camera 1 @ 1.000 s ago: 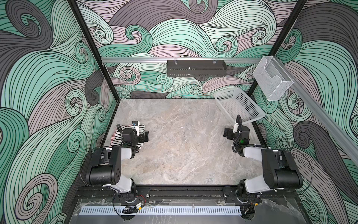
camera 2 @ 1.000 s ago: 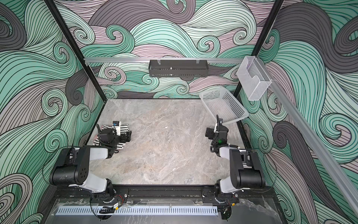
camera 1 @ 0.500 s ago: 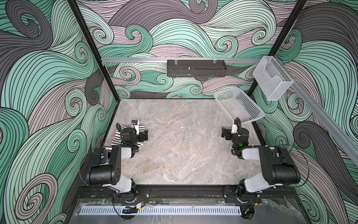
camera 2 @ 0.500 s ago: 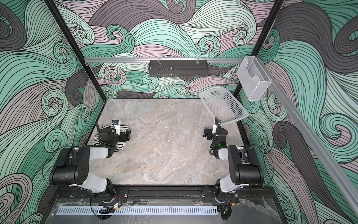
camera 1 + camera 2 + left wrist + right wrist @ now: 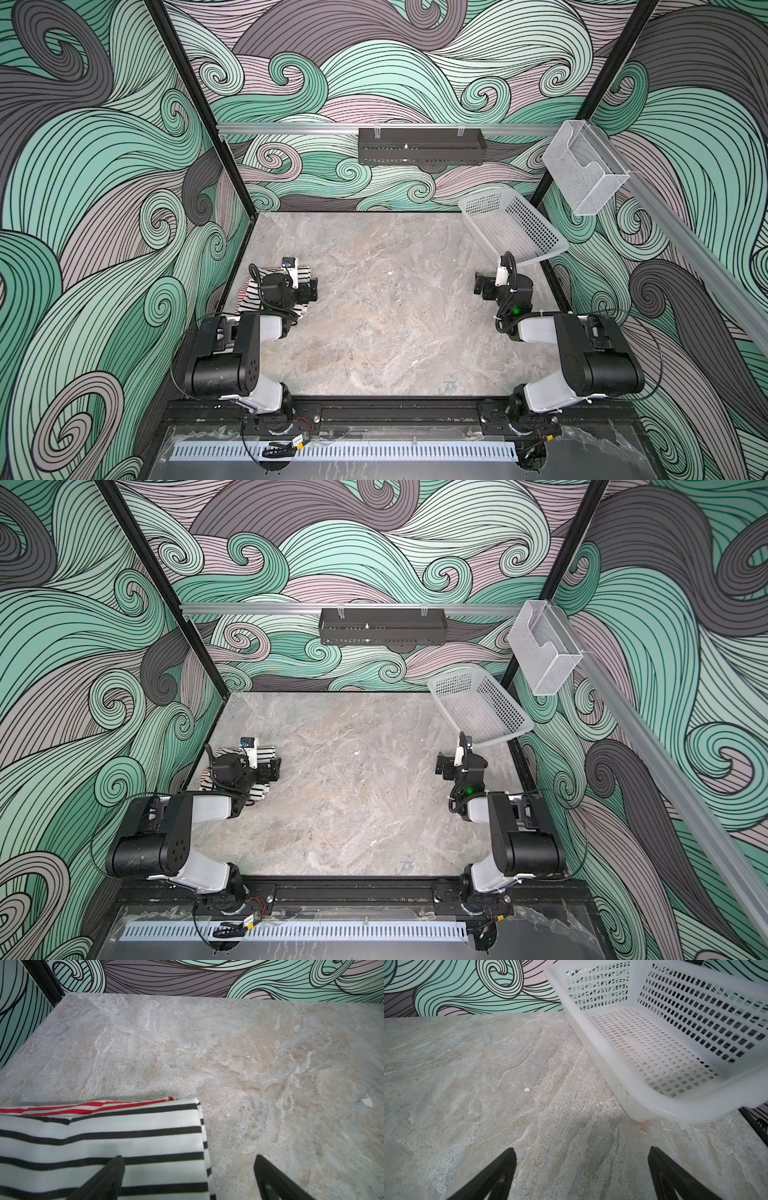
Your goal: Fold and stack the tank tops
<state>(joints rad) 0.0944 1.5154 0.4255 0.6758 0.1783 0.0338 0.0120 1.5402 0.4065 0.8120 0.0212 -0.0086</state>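
The two tank tops lie folded in one stack at the left side of the table. The white one with black stripes [image 5: 124,1142] is on top, and the red-and-white one [image 5: 83,1106] shows as an edge underneath. In both top views the stack [image 5: 248,296] [image 5: 206,778] is mostly hidden under my left wrist. My left gripper [image 5: 188,1159] [image 5: 313,289] [image 5: 274,771] is open over the stack's corner, with one finger above the cloth, one above bare table, and nothing held. My right gripper [image 5: 581,1151] [image 5: 480,284] [image 5: 441,766] is open and empty over bare table near the basket.
A white perforated basket [image 5: 515,232] [image 5: 482,708] [image 5: 612,1057] leans tilted and empty at the back right corner. A black tray [image 5: 419,145] and a clear holder [image 5: 582,170] hang on the wall rails. Patterned walls close three sides.
My right gripper has shifted a little toward the table's middle as its arm drew back. The left arm and the stack have stayed put.
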